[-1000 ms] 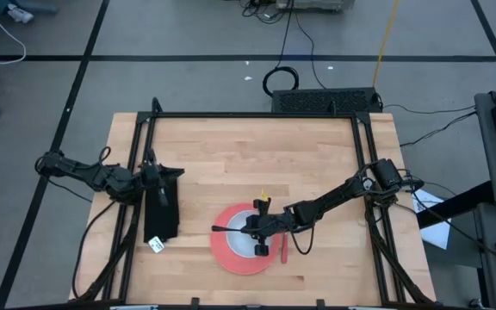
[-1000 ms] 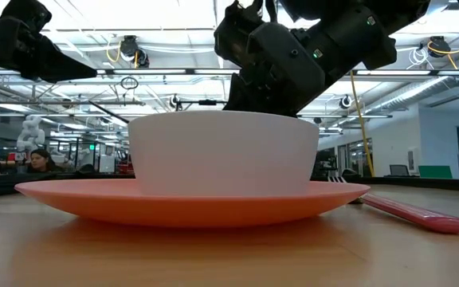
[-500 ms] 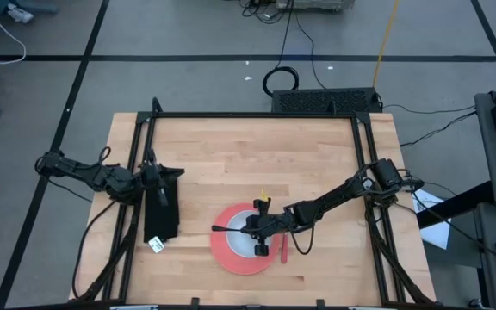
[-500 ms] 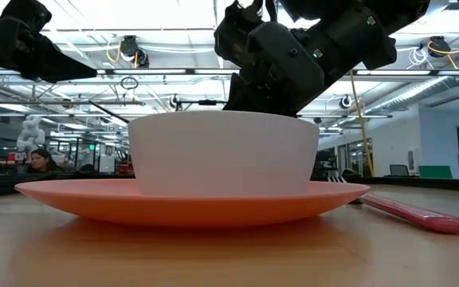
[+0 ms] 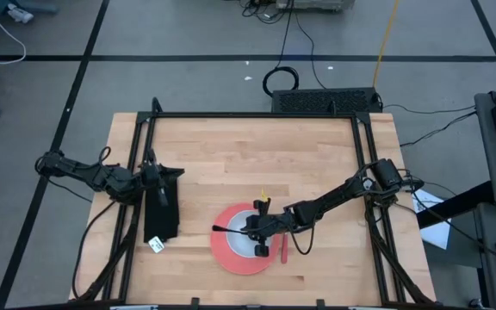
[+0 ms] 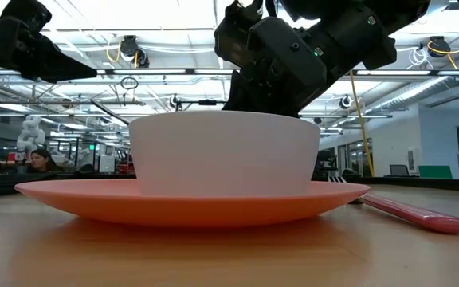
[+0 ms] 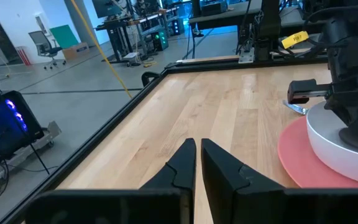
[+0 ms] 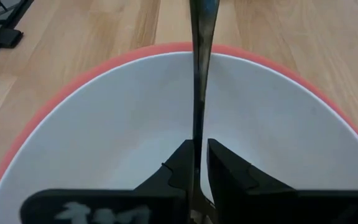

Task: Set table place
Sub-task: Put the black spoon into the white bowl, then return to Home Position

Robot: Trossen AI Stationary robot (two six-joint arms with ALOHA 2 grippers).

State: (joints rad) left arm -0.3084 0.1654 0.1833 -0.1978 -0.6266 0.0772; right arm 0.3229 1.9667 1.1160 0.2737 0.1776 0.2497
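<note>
A white bowl (image 6: 221,155) stands on a salmon-red plate (image 6: 190,203) on the table (image 5: 231,146), near its front edge. My right gripper (image 8: 198,163) hangs over the bowl (image 8: 123,130), shut on a thin dark metal utensil (image 8: 197,74) that reaches out toward the table's left (image 5: 220,229). A fork with a pink-red handle (image 6: 413,214) lies on the table right of the plate (image 5: 231,257). My left gripper (image 7: 198,152) waits shut at the table's left side, holding nothing. My right gripper pinches the utensil's thin shaft (image 8: 197,140) between its two fingers. The fingers slant down from the table's right and lie along the shaft. The utensil dips into the bowl's hollow, its free end out past the bowl's left rim.
A flat black thing with a white tag (image 5: 164,215) lies by the left arm. Black frame rails (image 5: 257,115) run along the table's far edge and both sides. Bare wood stretches between the plate and the far rail.
</note>
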